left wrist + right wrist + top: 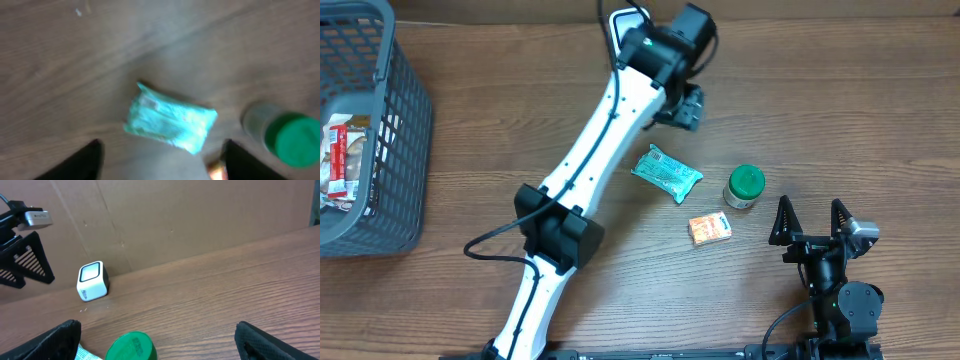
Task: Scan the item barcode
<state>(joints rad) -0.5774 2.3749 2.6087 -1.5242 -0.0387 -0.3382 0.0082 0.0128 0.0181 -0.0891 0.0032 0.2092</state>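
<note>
On the table lie three small things: one teal packet, one jar with a green lid, and one orange box. They are near each other but do not touch. One grey basket stands at the left edge, and a red and white pack sits in it. I cannot tell how many packs are in there.

Two arms are here. The left gripper hangs over the packet with its jaws wide apart and holds nothing. The packet lies flat on the wood under it. The right gripper is low on the right, by the jar. Its jaws are wide apart too, and it holds nothing.

The print on the packet, the box and the pack is too small or blurry to read.

Only the top view shows the basket and the whole box. The left wrist view shows the packet up close, the green lid, and a tiny bit of the box. Only the right wrist view shows one white scanner clearly. It is a little cube with a grey screen, and it stands by a cardboard wall, well apart from the packet.
</note>
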